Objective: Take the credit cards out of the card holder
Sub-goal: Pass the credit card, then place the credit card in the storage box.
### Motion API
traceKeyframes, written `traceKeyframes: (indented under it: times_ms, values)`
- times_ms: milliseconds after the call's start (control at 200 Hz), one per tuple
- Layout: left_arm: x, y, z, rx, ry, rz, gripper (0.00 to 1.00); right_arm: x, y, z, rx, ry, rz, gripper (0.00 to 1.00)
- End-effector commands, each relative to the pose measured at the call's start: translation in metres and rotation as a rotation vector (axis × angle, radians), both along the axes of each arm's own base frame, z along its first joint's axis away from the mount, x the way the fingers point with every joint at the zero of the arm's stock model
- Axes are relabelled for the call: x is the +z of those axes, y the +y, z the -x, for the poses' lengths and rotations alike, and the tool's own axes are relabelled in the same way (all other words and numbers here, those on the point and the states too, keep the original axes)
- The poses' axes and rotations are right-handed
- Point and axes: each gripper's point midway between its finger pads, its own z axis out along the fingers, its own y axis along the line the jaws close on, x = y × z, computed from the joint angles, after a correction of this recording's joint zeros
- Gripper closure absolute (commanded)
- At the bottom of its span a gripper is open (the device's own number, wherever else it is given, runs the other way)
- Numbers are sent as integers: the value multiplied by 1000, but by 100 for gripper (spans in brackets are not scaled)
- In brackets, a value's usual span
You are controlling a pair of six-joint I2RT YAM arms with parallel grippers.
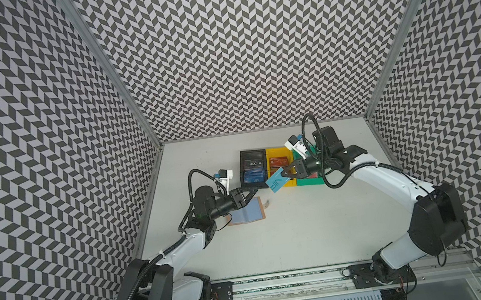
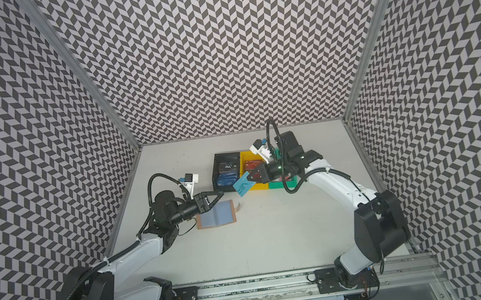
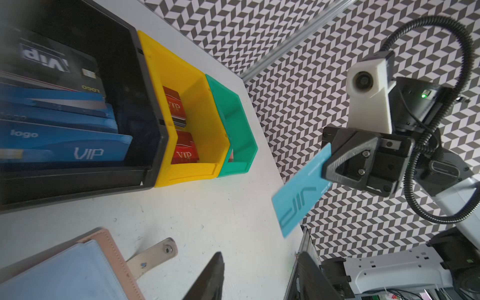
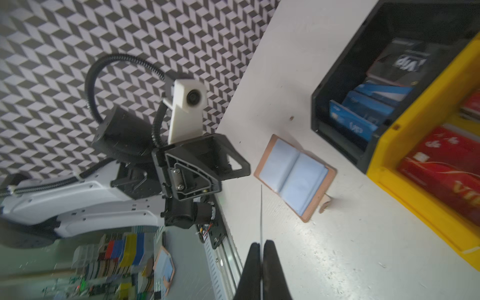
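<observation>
Right gripper [image 1: 286, 175] is clamped on the teal VIP card [image 1: 275, 181] by one short end. The card is in the air and touches nothing else. Its long axis runs straight out past the right fingertips, slanting down toward the table [image 1: 306, 227] and toward the left arm. The right wrist view shows it edge-on, as a thin line between the closed fingers [image 4: 270, 259].

Left gripper [image 1: 252, 191] has its jaws parted with nothing between them. Its tips sit just short of the card's free end without touching it.

The card holder [image 1: 246, 212] lies open and flat on the table, directly under the left fingers and well apart from the right ones. Its sleeves face up and its snap tab [image 3: 153, 255] sticks out on the side nearer the right gripper. No card shows in the visible sleeves. I cannot tell whether others are tucked in deeper.

The bins sit close to the right fingertips. The yellow bin [image 1: 276, 152] is just under and behind them, the black bin [image 1: 251, 152] is past the card's free end, and the green bin [image 1: 309, 181] is under the right wrist. Red cards sit in the yellow bin, blue and black ones in the black bin.

My read is that this card is out of the holder and only needs dropping off. The right arm alone has it and is the one nearest the bins. Since the card sticks out beyond the tips, the wrist probably has to swing or tip so the free end clears a bin wall before letting go. It is pinched at one end only, so it could pivot.
</observation>
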Motion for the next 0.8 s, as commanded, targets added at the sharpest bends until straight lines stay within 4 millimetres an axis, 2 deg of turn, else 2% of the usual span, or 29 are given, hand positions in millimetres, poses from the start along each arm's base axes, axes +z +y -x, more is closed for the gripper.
traceKeyframes:
  times_ms: [0, 155, 300, 511, 796]
  values:
    - [-10, 14, -2, 72, 16, -27, 51, 1, -42, -36, -225, -17, 76, 100]
    - [-13, 28, -3, 134, 6, -58, 49, -18, -108, -74, -478, 22, 127, 100]
    - [-16, 39, -4, 177, -2, -84, 47, -37, -139, -95, -578, 55, 129, 100]
    - [-22, 49, -6, 201, 4, -86, 46, -62, -138, -120, -576, 98, 131, 100]
    - [-33, 50, -10, 192, 24, -83, 46, -75, -140, -148, -650, 84, 116, 100]
